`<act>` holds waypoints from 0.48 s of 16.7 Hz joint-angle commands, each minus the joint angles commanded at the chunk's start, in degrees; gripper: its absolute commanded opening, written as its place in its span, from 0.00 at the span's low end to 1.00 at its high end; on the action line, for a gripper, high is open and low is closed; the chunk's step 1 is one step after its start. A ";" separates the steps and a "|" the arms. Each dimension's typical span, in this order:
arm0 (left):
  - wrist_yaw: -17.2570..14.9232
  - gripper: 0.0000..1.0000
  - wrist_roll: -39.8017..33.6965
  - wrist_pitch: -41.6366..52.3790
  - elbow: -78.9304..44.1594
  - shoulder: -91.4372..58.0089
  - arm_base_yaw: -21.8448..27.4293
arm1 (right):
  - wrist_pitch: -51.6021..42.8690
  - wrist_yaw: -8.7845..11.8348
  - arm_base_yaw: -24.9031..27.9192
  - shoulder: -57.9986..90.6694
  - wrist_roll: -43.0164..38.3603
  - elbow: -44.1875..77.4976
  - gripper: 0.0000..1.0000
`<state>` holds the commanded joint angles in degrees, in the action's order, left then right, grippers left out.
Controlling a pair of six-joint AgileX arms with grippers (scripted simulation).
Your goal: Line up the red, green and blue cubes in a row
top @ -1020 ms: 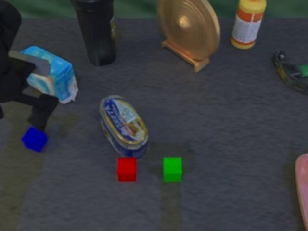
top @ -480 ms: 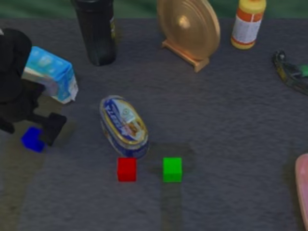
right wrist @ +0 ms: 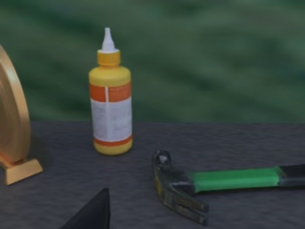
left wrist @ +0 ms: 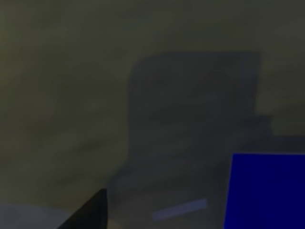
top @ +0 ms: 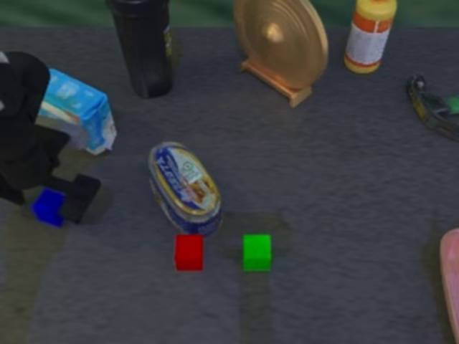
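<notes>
The left gripper (top: 44,195) sits low at the table's left, fingers spread astride the blue cube (top: 48,206); the red cube (top: 188,252) and green cube (top: 257,252) lie well right.

On the tabletop (top: 344,179), the blue cube (top: 48,207) is seen at the left edge, set between the fingers of the left tool (top: 44,202), with a packet (top: 75,109) behind it. The red cube (top: 188,252) and green cube (top: 257,252) are placed side by side but apart near the front centre, the red one to the left, just in front of an oval tin (top: 183,186). Along the back are ranged a flask (top: 142,44), a disc on a stand (top: 281,43) and a bottle (top: 369,34). A hammer (top: 435,107) is found at the right edge.
</notes>
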<state>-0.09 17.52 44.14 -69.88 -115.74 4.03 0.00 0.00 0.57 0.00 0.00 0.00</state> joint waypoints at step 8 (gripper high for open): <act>0.00 0.25 0.00 0.00 0.00 0.00 0.00 | 0.00 0.00 0.00 0.00 0.00 0.00 1.00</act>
<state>-0.09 17.52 44.14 -69.88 -115.74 4.03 0.00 0.00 0.57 0.00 0.00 0.00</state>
